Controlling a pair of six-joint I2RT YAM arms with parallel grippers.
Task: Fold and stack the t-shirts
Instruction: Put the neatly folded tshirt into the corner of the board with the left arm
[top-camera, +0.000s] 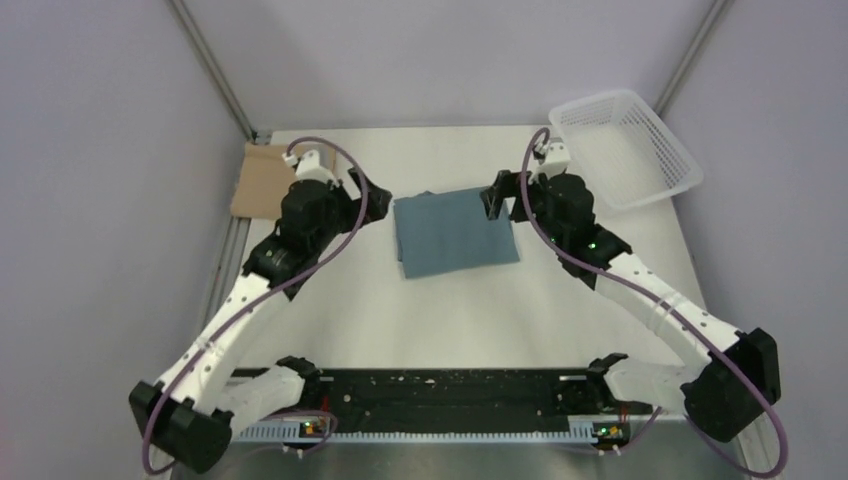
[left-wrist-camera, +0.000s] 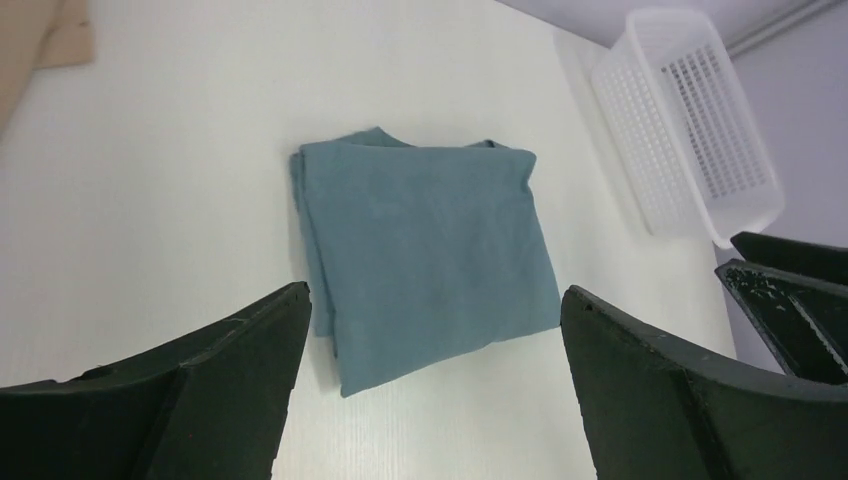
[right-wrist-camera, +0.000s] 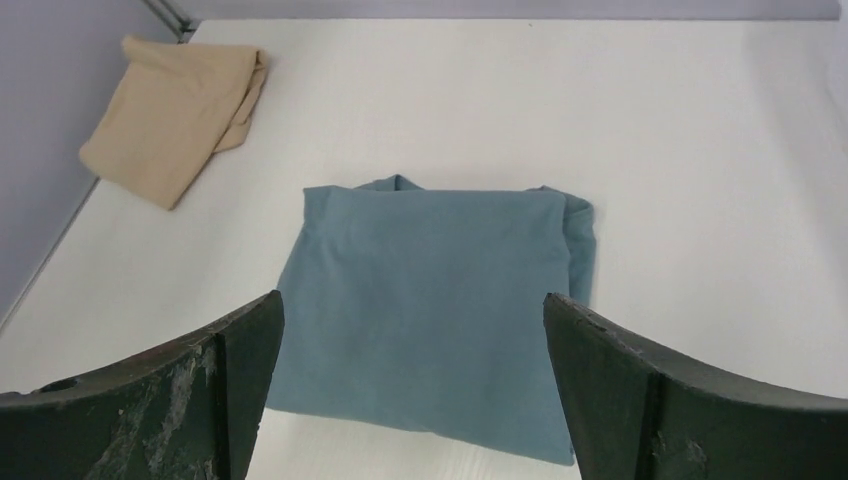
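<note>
So the teal-blue t-shirt (top-camera: 455, 232) sits folded into a neat rectangle right in the middle of the top view, flat on the white table (top-camera: 440, 310). The tan-beige t-shirt (top-camera: 262, 180) is folded too, way over at the upper left, partly behind the left arm. The white mesh basket (top-camera: 625, 145) is in the upper right corner, and all that shows inside is its own mesh floor. The left gripper (top-camera: 362, 196) and right gripper (top-camera: 497, 200) flank the teal one, both jaws spread wide, gripping nothing.
</note>
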